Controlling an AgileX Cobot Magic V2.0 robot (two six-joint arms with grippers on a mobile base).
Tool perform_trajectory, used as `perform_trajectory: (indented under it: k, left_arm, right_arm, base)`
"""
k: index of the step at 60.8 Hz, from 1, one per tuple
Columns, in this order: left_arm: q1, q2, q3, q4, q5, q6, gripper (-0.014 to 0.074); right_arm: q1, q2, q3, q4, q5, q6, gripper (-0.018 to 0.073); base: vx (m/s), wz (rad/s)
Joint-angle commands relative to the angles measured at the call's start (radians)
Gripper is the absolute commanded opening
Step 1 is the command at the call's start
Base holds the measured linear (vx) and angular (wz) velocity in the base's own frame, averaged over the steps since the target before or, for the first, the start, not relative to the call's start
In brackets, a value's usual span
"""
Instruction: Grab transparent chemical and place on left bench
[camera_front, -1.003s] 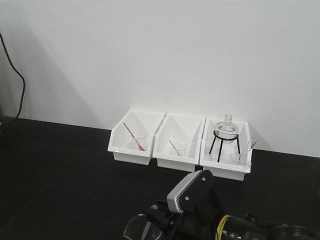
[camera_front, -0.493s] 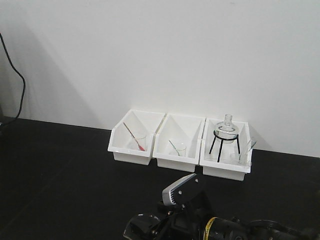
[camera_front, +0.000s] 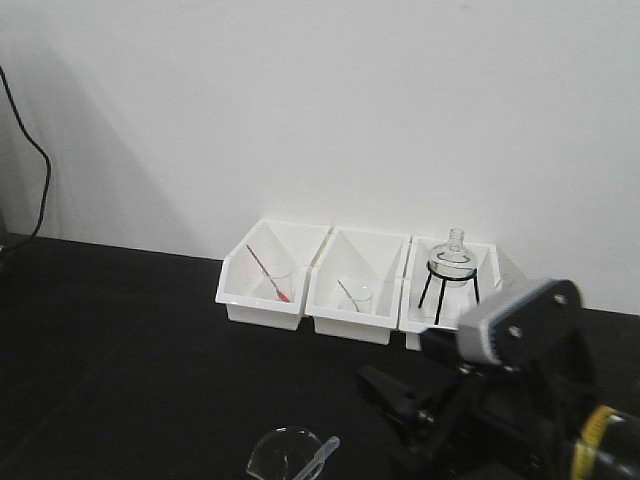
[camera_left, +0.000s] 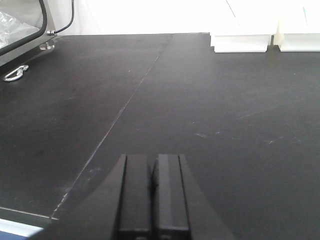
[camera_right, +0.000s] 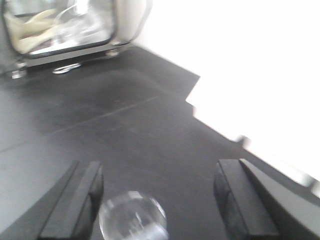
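Right gripper (camera_right: 157, 200) swung from bottom centre to lower right, fingers wide apart, moving away from transparent chemical on left bench (camera_front: 120, 370); left gripper (camera_left: 152, 192) together, idle.

A lab: a black bench (camera_front: 120, 340) mid-frame carries white bins (camera_front: 355, 285) with a flask (camera_front: 453, 257) and beakers (camera_front: 356, 297).

Your robot's matte black right arm (camera_front: 500, 430) carries a grey, rounded rectangular camera housing (camera_front: 515, 318) with small dark screws on its face, and a yellow band marked in black shows near the lower right. Both wrist views show you flat, matte black, slab-shaped gripper fingers (camera_left: 137, 192), plain and unmarked (camera_right: 75, 200).
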Motion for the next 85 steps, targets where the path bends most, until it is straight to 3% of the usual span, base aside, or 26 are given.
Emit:
perform_trajectory:
  k: [1, 25, 31, 35, 41, 49, 55, 61, 65, 85]
  left_arm:
    - [-0.002, -0.019, 0.016, -0.001, -0.078, -0.008, -0.0003]
    - [-0.002, -0.019, 0.016, -0.001, -0.078, -0.008, -0.0003]
    - [-0.002, -0.019, 0.016, -0.001, -0.078, -0.008, -0.0003]
    - [-0.002, -0.019, 0.016, -0.001, -0.078, -0.008, -0.0003]
    - [-0.002, -0.019, 0.016, -0.001, -0.078, -0.008, -0.0003]
    - [-0.002, -0.019, 0.016, -0.001, -0.078, -0.008, -0.0003]
    - [-0.002, -0.019, 0.016, -0.001, -0.078, -0.008, -0.0003]
    - [-0.002, -0.019, 0.016, -0.001, -0.078, -0.008, -0.0003]
    - [-0.002, -0.019, 0.016, -0.001, -0.078, -0.008, -0.0003]
    - [-0.002, -0.019, 0.016, -0.001, -0.078, -0.008, -0.0003]
  right_arm:
    - [-0.001, -0.136, 0.046, 0.002, 0.035, 0.005, 0.0506]
    - [-0.001, -0.463, 0.233, -0.002, 0.095, -0.002, 0.0505]
    - [-0.001, -0.489, 0.238, 0.003, 0.217, -0.037, 0.0486]
    - [-0.023, -0.526, 0.242, 0.081, 0.31, -0.092, 0.0459]
    - [-0.133, -0.629, 0.287, 0.268, 0.376, -0.279, 0.0393]
    - [-0.324, -0.832, 0.432, 0.478, 0.276, -0.588, 0.0247]
    - [-0.426, -1.003, 0.59, 0.638, 0.194, -0.725, 0.01]
    - [-0.46, -1.144, 0.746, 0.661, 0.163, -0.729, -0.0014]
    - [-0.454, -1.131, 0.744, 0.638, 0.265, -0.706, -0.001]
    - [-0.447, -1.135, 0.749, 0.604, 0.243, -0.688, -0.0008]
  base:
    - [0.0, 0.0]
    - [0.0, 0.0]
    - [0.0, 0.0]
    - [0.0, 0.0]
    - [0.0, 0.0]
    - [0.0, 0.0]
    - [0.0, 0.0]
    - [0.0, 0.0]
    - [0.0, 0.0]
    - [0.0, 0.0]
